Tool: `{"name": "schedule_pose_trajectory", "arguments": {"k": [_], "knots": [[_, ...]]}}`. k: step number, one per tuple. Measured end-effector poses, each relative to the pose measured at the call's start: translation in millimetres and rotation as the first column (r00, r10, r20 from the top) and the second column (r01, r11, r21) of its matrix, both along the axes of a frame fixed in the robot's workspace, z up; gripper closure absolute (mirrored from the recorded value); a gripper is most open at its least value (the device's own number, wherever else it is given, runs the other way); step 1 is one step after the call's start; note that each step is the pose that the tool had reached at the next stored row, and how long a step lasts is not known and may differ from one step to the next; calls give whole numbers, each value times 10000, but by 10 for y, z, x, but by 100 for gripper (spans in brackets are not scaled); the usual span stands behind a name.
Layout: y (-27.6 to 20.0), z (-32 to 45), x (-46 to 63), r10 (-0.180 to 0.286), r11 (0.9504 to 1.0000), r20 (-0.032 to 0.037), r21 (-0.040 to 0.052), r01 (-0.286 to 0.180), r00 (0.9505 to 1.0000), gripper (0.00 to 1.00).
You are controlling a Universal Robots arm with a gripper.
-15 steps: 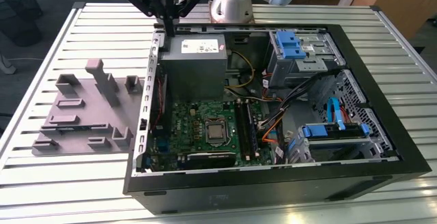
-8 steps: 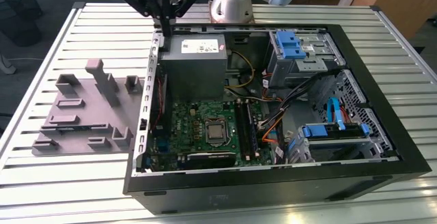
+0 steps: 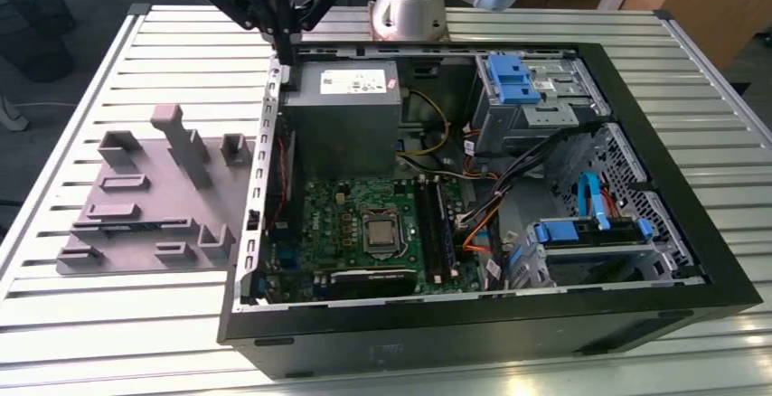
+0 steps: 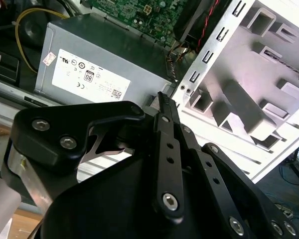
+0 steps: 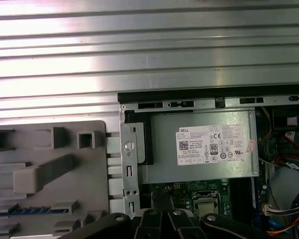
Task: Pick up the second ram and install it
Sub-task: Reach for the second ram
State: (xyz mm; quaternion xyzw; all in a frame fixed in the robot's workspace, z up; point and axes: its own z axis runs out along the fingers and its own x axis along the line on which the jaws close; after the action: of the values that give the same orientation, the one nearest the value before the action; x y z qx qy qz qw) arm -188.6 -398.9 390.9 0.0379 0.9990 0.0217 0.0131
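Tabletop [image 3: 108,61] of metal slats carries grey fixture [image 3: 145,197] and open computer case [image 3: 483,337]; hand [image 3: 289,52] closed.

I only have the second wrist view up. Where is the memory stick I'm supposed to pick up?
Observer: In the first wrist view, a blue-green memory stick sits in a slot of the gray holder.
Operator: Where's the end effector?
Observer: In the exterior view, the end effector hangs over the case wall, beside the power supply.
Operator: And the memory slots?
Observer: In the exterior view, the long black slots run just to the exterior view's right of the processor socket.
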Motion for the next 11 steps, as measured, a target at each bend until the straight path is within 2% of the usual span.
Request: {"name": "schedule_pose_trajectory", "arguments": {"k": [11], "knots": [[-2,0,-130,1,10000,0,0,-1,10000,89]]}}
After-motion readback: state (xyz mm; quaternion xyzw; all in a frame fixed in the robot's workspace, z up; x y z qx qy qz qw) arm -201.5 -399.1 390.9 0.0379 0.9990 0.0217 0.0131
